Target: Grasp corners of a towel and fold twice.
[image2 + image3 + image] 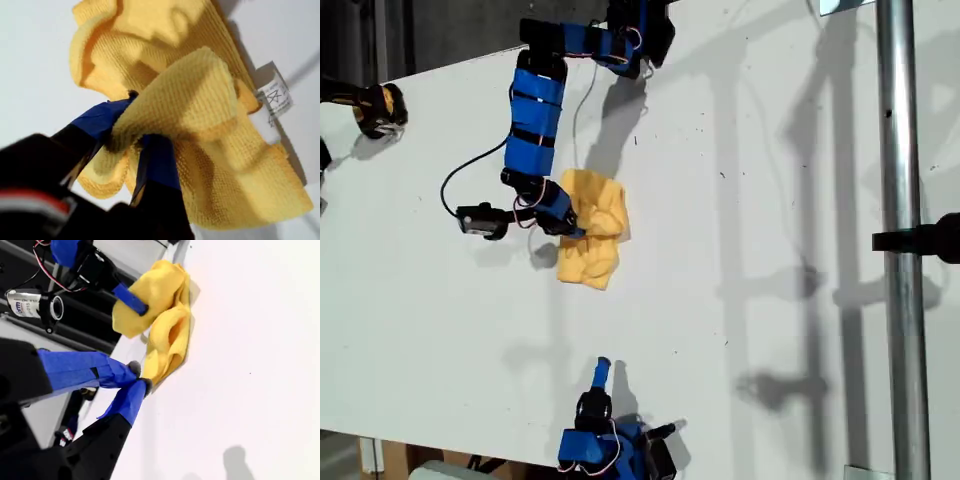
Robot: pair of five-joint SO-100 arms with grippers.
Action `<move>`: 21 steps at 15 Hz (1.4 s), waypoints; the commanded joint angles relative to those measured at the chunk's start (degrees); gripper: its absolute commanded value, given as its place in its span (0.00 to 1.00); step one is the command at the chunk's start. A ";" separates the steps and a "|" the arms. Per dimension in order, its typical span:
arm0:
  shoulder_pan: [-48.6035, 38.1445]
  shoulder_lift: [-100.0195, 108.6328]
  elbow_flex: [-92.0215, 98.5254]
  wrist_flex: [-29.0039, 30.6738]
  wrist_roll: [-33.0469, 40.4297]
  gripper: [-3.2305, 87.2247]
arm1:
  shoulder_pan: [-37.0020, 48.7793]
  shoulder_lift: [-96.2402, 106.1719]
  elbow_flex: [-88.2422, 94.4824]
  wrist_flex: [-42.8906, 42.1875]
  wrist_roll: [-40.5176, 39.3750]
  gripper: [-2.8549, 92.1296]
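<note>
Beside my first pincer point(131, 137), clamped on the towel point(210, 125): white care label point(274, 96), print illegible; my second pincer point(139, 377) closed, empty.

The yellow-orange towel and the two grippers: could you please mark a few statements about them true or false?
1. The plain yellow-orange soft cloth towel lies flat and fully spread. False: it is bunched in a crumpled heap.
2. My first gripper is closed on a fold of the towel. True.
3. My second gripper is also pinching the towel. False: in the exterior view it sits apart from the cloth, near the bottom edge.
4. A small white care label shows at the towel's edge. True.
5. The towel rests on the white table. True.
</note>
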 commanded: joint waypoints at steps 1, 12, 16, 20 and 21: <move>0.70 0.44 -1.23 -0.70 -0.62 0.03 | -1.23 0.44 -7.38 -1.76 -0.18 0.03; 0.79 0.44 -0.88 -1.32 -1.58 0.03 | -0.44 -10.55 -21.09 -8.88 -0.62 0.46; 0.44 0.44 -0.18 -2.02 -1.93 0.03 | 1.14 9.67 -16.61 -8.70 -3.34 0.08; 0.88 0.44 0.97 -2.29 -1.23 0.05 | 7.21 38.23 9.49 3.60 -2.90 0.03; 1.05 0.44 1.49 -2.64 -0.09 0.04 | 7.73 47.37 19.51 6.68 -2.02 0.03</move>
